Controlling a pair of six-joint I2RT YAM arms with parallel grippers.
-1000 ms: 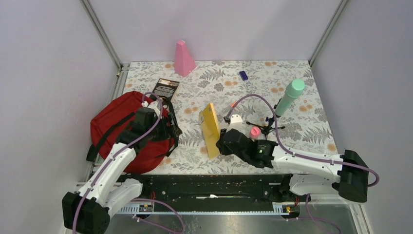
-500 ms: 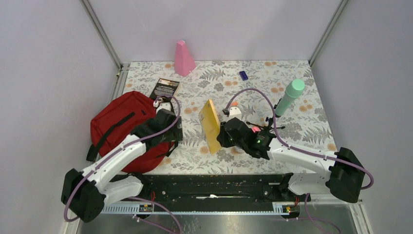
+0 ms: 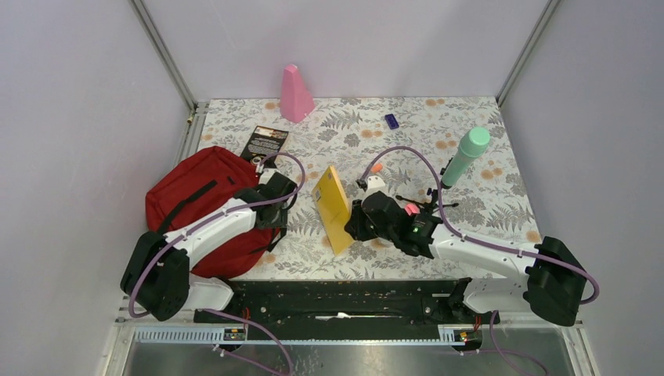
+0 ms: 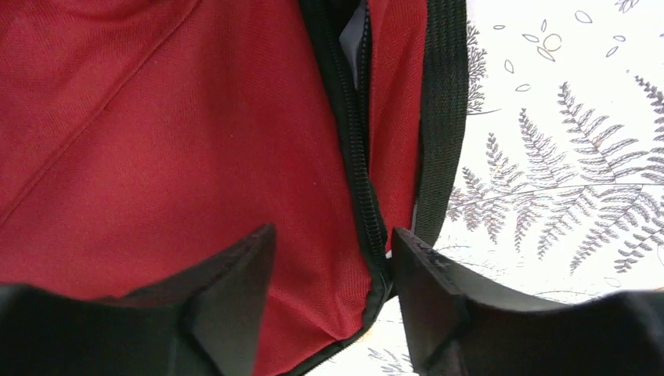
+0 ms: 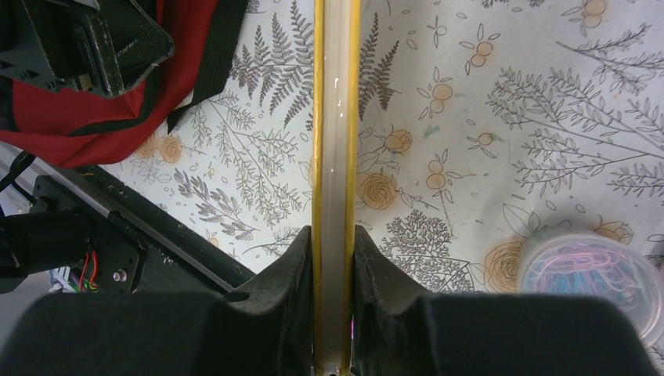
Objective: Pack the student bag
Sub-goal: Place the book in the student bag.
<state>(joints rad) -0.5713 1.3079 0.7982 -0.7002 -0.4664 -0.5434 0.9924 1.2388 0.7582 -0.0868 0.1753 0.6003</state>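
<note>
The student bag (image 3: 196,196), dark red with black straps, lies at the table's left. My left gripper (image 3: 276,205) is at its right edge. In the left wrist view the left gripper (image 4: 333,274) stands open, its jaws either side of the bag's red fabric (image 4: 156,141) and black zipper (image 4: 356,157); the right finger is close against the zipper edge. My right gripper (image 3: 354,223) is shut on a thin yellow book (image 3: 332,205), held on edge and tilted over the table's middle. The right wrist view has the book's edge (image 5: 335,117) running up from the right gripper (image 5: 335,251).
A pink wedge (image 3: 296,94) stands at the back. A dark booklet (image 3: 268,142) lies behind the bag. A small purple item (image 3: 391,121), a mint green bottle (image 3: 467,155) and a clear tub of paper clips (image 5: 591,278) sit to the right.
My left gripper moved down at the bag's right edge, and its jaws have narrowed. The right arm held the yellow book about where it was.
</note>
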